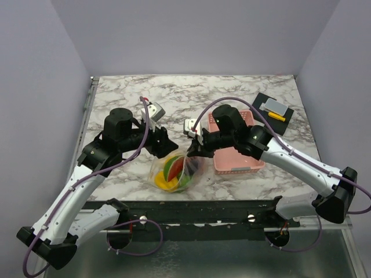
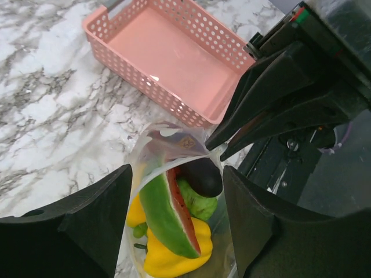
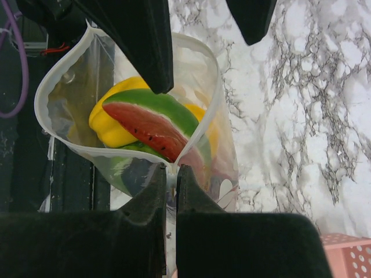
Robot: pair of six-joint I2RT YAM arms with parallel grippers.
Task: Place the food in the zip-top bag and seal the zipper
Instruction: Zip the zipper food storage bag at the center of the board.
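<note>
The filling looks done to me, and the step in hand is the seal. My right jaws are pressed together on the near lip of the zip-top bag (image 3: 64, 87), pinching the thin clear film right at its mouth, so the pouch gapes just ahead of them. My left jaws are spread wide and hold nothing. They straddle the open mouth from above, one finger to each side, with the pouch below and between them.

The food sits inside. A watermelon slice (image 3: 153, 124) of hard glossy plastic, with a green rind and a red face dotted with seeds, lies on top, just ahead of my right jaws. A lumpy yellow pepper (image 3: 110, 124) lies under it. A smooth dark purple piece (image 2: 200, 176) and a knobbly green one (image 2: 197, 202) are tucked beside it. The pink basket (image 2: 162, 58), stiff and perforated, lies beyond my left jaws with nothing in it.

The zipper (image 3: 104, 153) is a narrow clear ridge round the mouth, standing open in a wide loop. The film is limp, creased and probably slippery, and the rigid toys bulge it. I judge the next move calls for my left jaws to bring the far lip against the near one, line up the two strips and press along them while my right jaws hold their end taut. The watermelon rides high near the mouth and may need nudging down first.
</note>
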